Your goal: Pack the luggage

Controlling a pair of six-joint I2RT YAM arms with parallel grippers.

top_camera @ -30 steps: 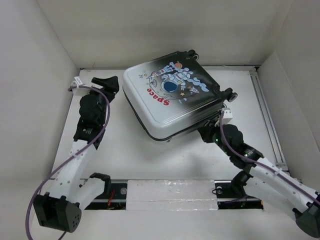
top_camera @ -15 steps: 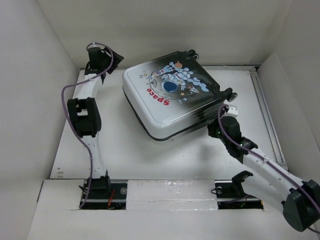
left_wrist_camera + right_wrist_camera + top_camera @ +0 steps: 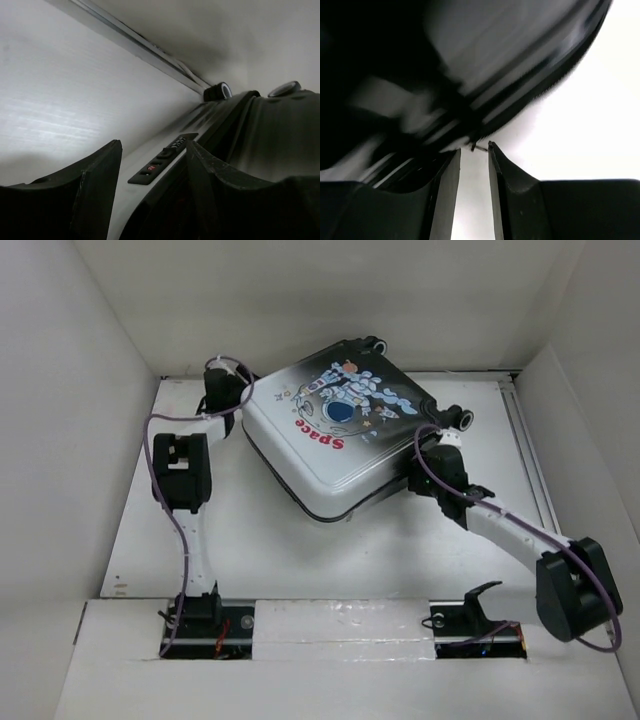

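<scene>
The luggage (image 3: 335, 440) lies shut on the table with its astronaut and red "Space" print facing up and its wheels (image 3: 465, 418) at the far right. My left gripper (image 3: 238, 398) is at its far left corner. In the left wrist view that gripper (image 3: 152, 150) is open, and the shell's side with the combination lock (image 3: 165, 160) runs between and past its fingers. My right gripper (image 3: 420, 462) is at the luggage's right edge. In the right wrist view its jaws (image 3: 475, 152) stand a narrow gap apart, with a small zipper pull (image 3: 476, 147) at the tips under the blurred shell (image 3: 470, 50).
White walls close in the table on the left, back and right. A metal rail (image 3: 530, 470) runs along the right side and another rail (image 3: 130, 45) along the back wall. Both arm bases sit at the near edge.
My left arm swung from the far left corner onto the luggage's left corner. My right arm reached further along the right edge and its jaws parted. The luggage turned slightly.
</scene>
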